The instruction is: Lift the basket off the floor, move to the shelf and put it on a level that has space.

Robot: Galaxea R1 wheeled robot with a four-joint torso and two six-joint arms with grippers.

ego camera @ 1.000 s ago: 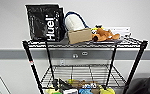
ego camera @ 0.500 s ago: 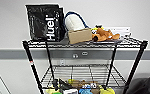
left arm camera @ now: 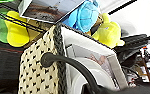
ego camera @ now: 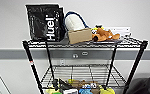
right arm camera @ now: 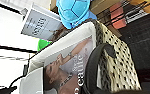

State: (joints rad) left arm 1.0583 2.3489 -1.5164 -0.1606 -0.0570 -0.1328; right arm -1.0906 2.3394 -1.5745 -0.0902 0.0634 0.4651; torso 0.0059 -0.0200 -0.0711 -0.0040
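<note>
Both grippers are closed on the basket; in both wrist views the basket (left arm camera: 38, 75) shows close up, its dark handle (right arm camera: 96, 65) arching over a magazine (right arm camera: 66, 67), right beside the blue toy (left arm camera: 84, 15). The shelf (ego camera: 84, 43) looks unchanged from the earlier frame, its middle level (ego camera: 91, 75) bare.

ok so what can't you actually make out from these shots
- Grippers: both wrist views show the basket handles close up, fingers barely discernible, though both grip the basket.
- Basket contents: magazine partly cut by the edge.
- Shelf lower tier: head view's bottom edge cuts the toys.
</note>
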